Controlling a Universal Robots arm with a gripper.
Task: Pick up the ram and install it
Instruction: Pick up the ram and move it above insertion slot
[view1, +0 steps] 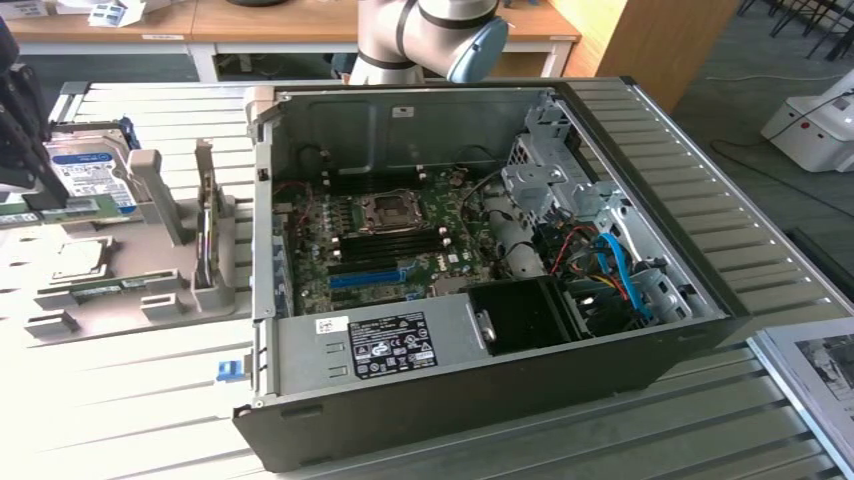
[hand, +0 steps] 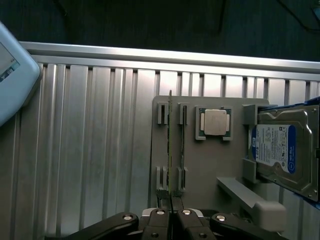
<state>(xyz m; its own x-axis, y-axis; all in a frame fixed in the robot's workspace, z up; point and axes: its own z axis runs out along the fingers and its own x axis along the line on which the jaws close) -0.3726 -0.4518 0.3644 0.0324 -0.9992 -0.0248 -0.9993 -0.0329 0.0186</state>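
Ribbed metal table (hand: 100, 150) (brushed sheen), matt plastic holder (hand: 205, 167).

ribbed aluminium tabletop (view1: 134, 400), wooden desks (view1: 267, 25) behind it, tall wooden panel (view1: 641, 40), grey carpeted floor (view1: 747, 70), bright even light

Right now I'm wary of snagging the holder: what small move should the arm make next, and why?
Probably a short straight lift before any sideways travel. The gripper looks shut on the ram, which runs edge-on over the grey holder, close beside a second stick in its slot and the CPU.
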